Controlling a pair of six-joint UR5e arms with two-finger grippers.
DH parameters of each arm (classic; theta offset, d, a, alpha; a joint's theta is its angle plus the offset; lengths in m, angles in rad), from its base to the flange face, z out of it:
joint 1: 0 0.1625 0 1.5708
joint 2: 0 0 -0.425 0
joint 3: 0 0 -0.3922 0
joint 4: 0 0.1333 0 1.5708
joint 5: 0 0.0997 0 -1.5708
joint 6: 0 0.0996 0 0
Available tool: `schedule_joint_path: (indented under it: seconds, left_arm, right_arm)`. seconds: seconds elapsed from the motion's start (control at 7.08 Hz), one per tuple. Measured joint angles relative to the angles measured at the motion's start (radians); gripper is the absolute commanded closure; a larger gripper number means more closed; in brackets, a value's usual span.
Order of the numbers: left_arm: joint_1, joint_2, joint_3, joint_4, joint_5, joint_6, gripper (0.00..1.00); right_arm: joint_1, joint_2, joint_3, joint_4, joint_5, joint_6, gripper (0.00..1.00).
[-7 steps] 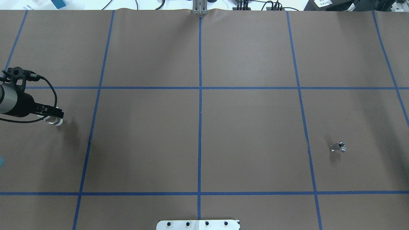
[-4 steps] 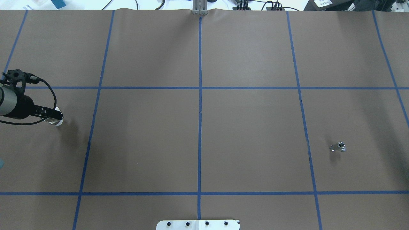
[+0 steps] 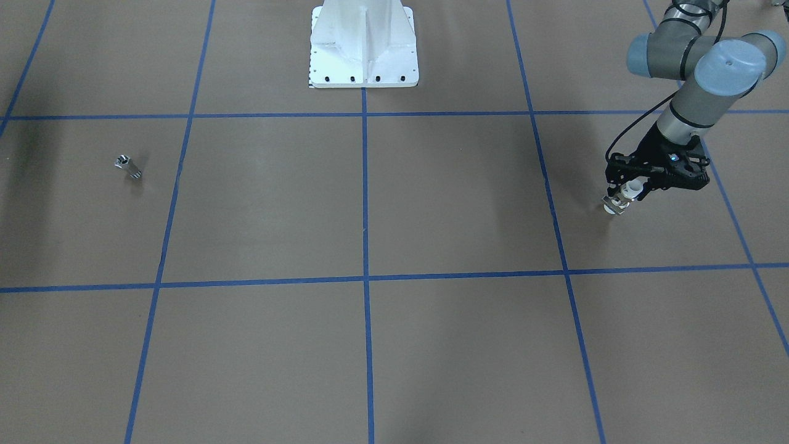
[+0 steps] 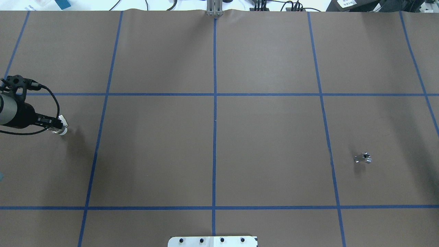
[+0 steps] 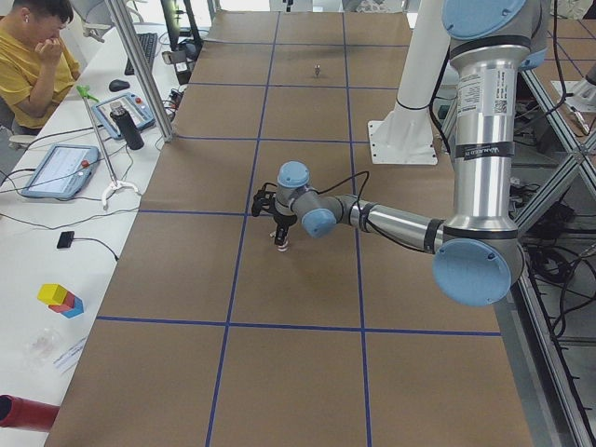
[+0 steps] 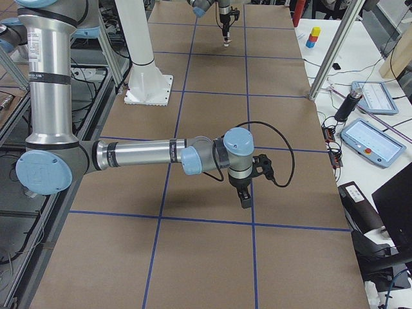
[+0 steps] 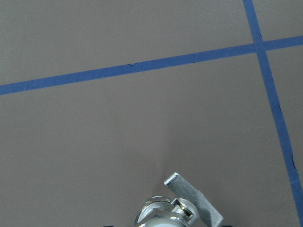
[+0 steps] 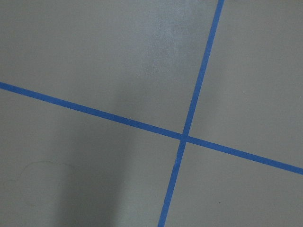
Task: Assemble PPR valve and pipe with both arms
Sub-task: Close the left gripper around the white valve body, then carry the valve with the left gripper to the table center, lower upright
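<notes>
The PPR valve (image 4: 61, 130), with white ends and a silver lever, stands on the brown table (image 4: 212, 151) at the far left. My left gripper (image 4: 56, 125) comes down over it and is closing around its upper part. The front view shows the valve (image 3: 618, 201) under the left gripper (image 3: 627, 192), its lower end at the table. The left wrist view shows the valve (image 7: 163, 215) at the bottom edge. The pipe (image 4: 363, 158), a small silver stub, lies alone at the right and also shows in the front view (image 3: 128, 167). My right gripper (image 6: 245, 198) hangs well above the table; I cannot tell whether it is open.
The white bolted pedestal (image 3: 363, 43) stands at the robot's side of the table. Blue tape lines (image 4: 214, 103) divide the brown cover into squares. An operator (image 5: 33, 47) sits by a side bench with tablets.
The left gripper's fingers have begun to close around the valve. The valve's lower end has stayed in place. The pipe has not moved.
</notes>
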Motion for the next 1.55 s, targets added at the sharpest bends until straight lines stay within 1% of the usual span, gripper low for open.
schedule_joint_path:
  seconds: [0.42, 0.56, 0.71, 0.99, 1.13, 1.27, 1.41, 1.55]
  left_arm:
    - [0.001, -0.013, -0.034, 0.021, -0.004, -0.003, 1.0]
    - [0.003, -0.038, -0.049, 0.059, -0.006, -0.011, 1.0]
    - [0.004, -0.09, -0.059, 0.121, -0.007, -0.025, 1.0]
    - [0.041, -0.255, -0.066, 0.27, -0.002, -0.143, 1.0]
    - [0.095, -0.359, -0.063, 0.36, 0.019, -0.232, 1.0]
    - [0.163, -0.482, -0.052, 0.47, 0.065, -0.338, 1.0]
    - [0.221, -0.59, -0.027, 0.556, 0.103, -0.435, 1.0]
    - [0.261, -0.691, 0.027, 0.597, 0.13, -0.522, 1.0]
  right_arm:
    - [0.0, 0.0, -0.001, 0.0, 0.0, 0.0, 0.0]
    - [0.0, 0.0, -0.001, 0.0, 0.0, 0.0, 0.0]
    - [0.0, 0.0, -0.001, 0.0, 0.0, 0.001, 0.0]
    - [-0.001, -0.001, -0.001, 0.0, 0.001, 0.001, 0.0]
    - [-0.001, -0.001, 0.0, 0.0, 0.001, 0.001, 0.0]
    - [-0.001, -0.001, 0.0, 0.0, 0.001, 0.0, 0.0]
    - [-0.001, -0.001, 0.0, 0.0, 0.001, 0.0, 0.0]
    - [-0.002, -0.001, 0.0, 0.0, 0.001, 0.001, 0.0]
